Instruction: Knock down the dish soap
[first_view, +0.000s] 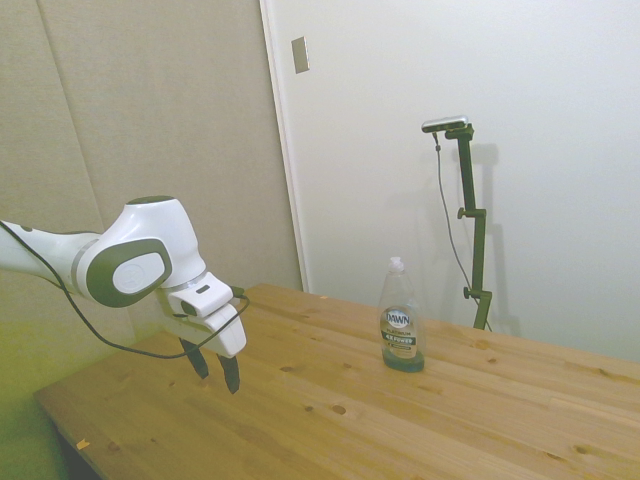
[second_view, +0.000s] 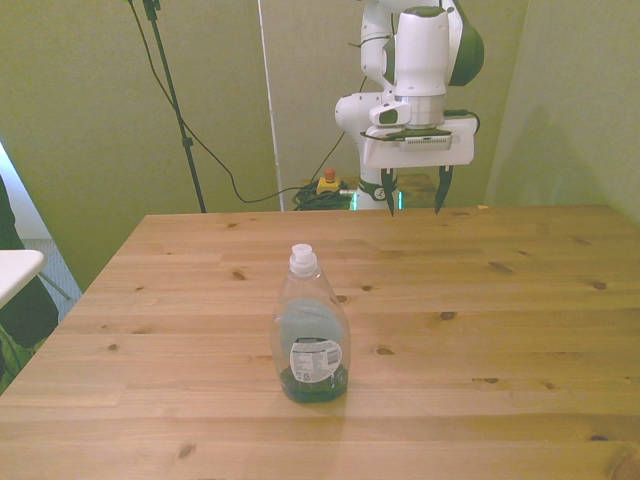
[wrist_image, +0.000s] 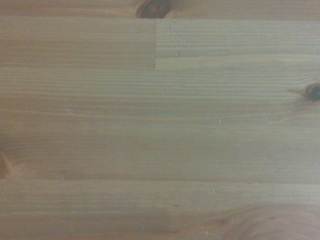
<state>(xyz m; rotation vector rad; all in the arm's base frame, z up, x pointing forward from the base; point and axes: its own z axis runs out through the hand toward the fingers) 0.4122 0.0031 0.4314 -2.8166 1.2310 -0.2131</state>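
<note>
Nearest in the front view: a small clear plastic dish soap bottle (second_view: 311, 335) with a white cap, a thin neck and a little green liquid at the bottom. Stands straight up on the pale wooden table (second_view: 500, 330), a bit toward the front view's left of the middle. Shows a white label on this side. In the side view, shows a blue and dark label instead (first_view: 400, 322). Touches nothing but the wood.

Farther back, over the table's far edge: the white robot arm's gripper (second_view: 412, 196), with two dark fingers (second_view: 390, 193) pointing down. Fingers wide apart, holding nothing. Hangs just above the wood in the side view (first_view: 213, 366), well apart from the bottle.

Close up in the wrist view: only bare wooden boards (wrist_image: 160, 130) with a few dark knots, a bit blurry.

Behind the table: a yellow-green wall (second_view: 80, 120) and black cables on the floor (second_view: 310, 195).
</note>
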